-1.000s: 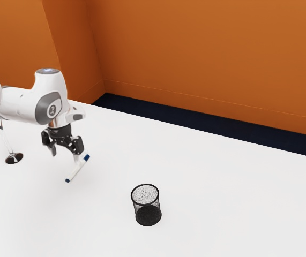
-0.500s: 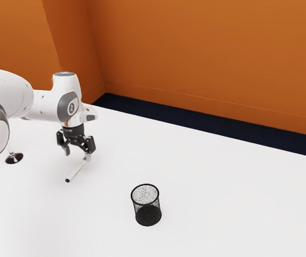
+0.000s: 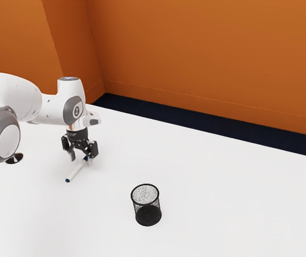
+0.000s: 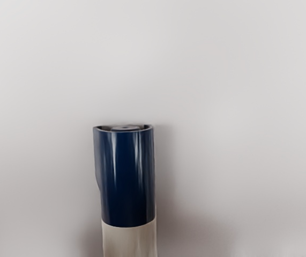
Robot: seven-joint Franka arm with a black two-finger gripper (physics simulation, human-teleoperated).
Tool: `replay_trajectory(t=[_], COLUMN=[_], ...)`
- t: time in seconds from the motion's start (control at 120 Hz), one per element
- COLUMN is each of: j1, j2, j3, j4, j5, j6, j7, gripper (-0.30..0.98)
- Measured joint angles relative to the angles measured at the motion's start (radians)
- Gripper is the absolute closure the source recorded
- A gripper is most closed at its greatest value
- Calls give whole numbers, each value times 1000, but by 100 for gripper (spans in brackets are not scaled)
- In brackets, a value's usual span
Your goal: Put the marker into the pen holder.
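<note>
My black two-finger hand [image 3: 81,159] is released, its fingers apart above the desk at the blue-capped end of the slim white marker [image 3: 76,170]. The marker lies on the white desk [image 3: 222,193], pointing toward seven o'clock in the exterior view; the round black mesh pen holder [image 3: 148,206] stands upright at four o'clock from my hand.

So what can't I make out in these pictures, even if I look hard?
- Whether the jaws touch the marker: exterior view, too small, with one jaw overlapping it.
- The marker's other end: wrist view, cut off by the lower edge.
- What rises from the dark disc: exterior view, hidden by the arm.
- The arm's base: exterior view, cut off by the left edge.
</note>
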Motion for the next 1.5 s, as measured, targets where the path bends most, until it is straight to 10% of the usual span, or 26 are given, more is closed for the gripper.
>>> replay_trajectory(t=[0.633, 1.5], j1=[11, 4], j2=[11, -135], j3=[1, -68], j4=[6, -29], j5=[-1, 22], j6=[1, 48], j7=[33, 31], gripper=[60, 74])
